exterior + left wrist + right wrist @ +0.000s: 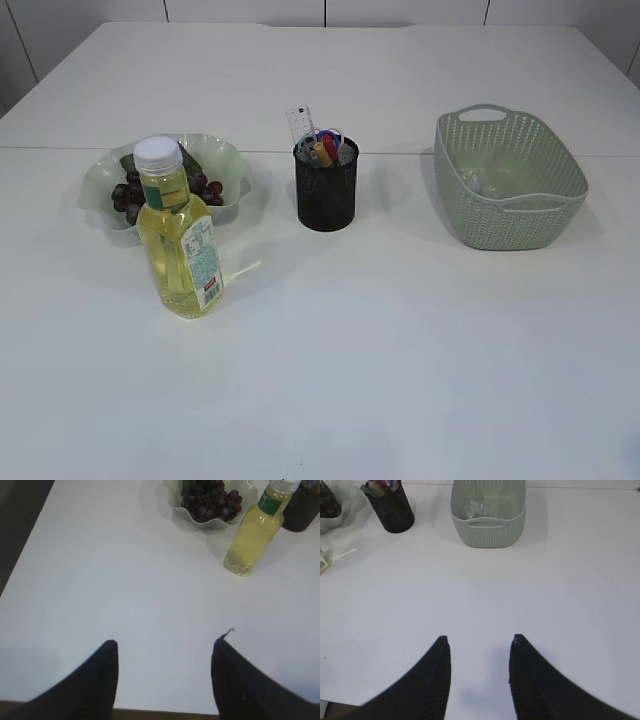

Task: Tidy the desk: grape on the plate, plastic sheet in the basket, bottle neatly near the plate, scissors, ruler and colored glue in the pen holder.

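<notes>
Dark grapes [128,192] lie on the pale green plate [225,160] at the left. Just in front of the plate a bottle [180,240] of yellow liquid with a white cap stands upright. The black mesh pen holder [326,190] holds a clear ruler [300,122], scissors and colored glue [322,148]. A crumpled clear plastic sheet [480,182] lies inside the green basket [560,215]. Neither arm shows in the exterior view. My left gripper [165,647] is open over bare table, well short of the bottle [255,532]. My right gripper [480,642] is open and empty, short of the basket [487,530].
The white table [400,350] spreads wide in front of the objects. Its near edge shows at the bottom of both wrist views. The pen holder [390,510] sits left of the basket in the right wrist view.
</notes>
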Controlling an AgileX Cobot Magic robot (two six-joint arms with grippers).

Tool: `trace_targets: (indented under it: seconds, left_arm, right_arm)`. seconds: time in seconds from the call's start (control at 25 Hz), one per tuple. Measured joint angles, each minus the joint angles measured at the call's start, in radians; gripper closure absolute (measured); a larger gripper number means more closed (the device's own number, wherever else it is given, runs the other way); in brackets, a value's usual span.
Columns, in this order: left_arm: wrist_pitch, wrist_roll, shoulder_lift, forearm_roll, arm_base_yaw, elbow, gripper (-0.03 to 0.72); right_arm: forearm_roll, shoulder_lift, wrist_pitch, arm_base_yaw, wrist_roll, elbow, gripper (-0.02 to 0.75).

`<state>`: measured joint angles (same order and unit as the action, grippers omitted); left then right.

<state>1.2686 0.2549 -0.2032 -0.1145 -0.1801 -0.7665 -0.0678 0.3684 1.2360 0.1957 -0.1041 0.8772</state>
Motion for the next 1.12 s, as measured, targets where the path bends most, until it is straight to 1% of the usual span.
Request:
trace_targets:
  seconds: [0.2, 0.36, 0.52, 0.6, 0.68, 0.8, 0.92, 1.0, 1.12]
  left_arm:
    - [0.002, 0.000, 0.147, 0.042, 0.000, 0.063, 0.257]
    - [0.006, -0.017, 0.192, 0.073, 0.000, 0.116, 0.257]
    - [0.008, -0.058, 0.192, 0.115, 0.000, 0.171, 0.257]
    - [0.002, -0.067, 0.192, 0.115, 0.000, 0.189, 0.257]
    - [-0.022, -0.074, 0.192, 0.115, 0.000, 0.195, 0.257]
    - [-0.076, -0.088, 0.192, 0.115, 0.000, 0.206, 0.255]
    - [-0.122, -0.098, 0.192, 0.115, 0.000, 0.220, 0.249]
    - [-0.145, -0.103, 0.192, 0.115, 0.000, 0.236, 0.237]
    - [-0.156, -0.105, 0.192, 0.115, 0.000, 0.241, 0.193]
  right_arm:
    - [0.000, -0.224, 0.034, 0.000, 0.008, -0.057, 0.416]
    - [0.010, -0.371, 0.040, 0.000, 0.013, -0.127, 0.416]
    - [0.043, -0.390, 0.044, 0.000, 0.019, -0.206, 0.416]
    - [0.068, -0.390, 0.044, 0.000, 0.036, -0.248, 0.415]
    - [0.068, -0.390, 0.029, 0.000, 0.063, -0.297, 0.409]
    - [0.073, -0.390, -0.032, 0.000, 0.104, -0.353, 0.370]
    - [0.075, -0.390, -0.073, 0.000, 0.123, -0.372, 0.338]
    - [0.075, -0.390, -0.074, 0.000, 0.125, -0.378, 0.332]
    - [0.075, -0.390, -0.076, 0.000, 0.127, -0.380, 0.330]
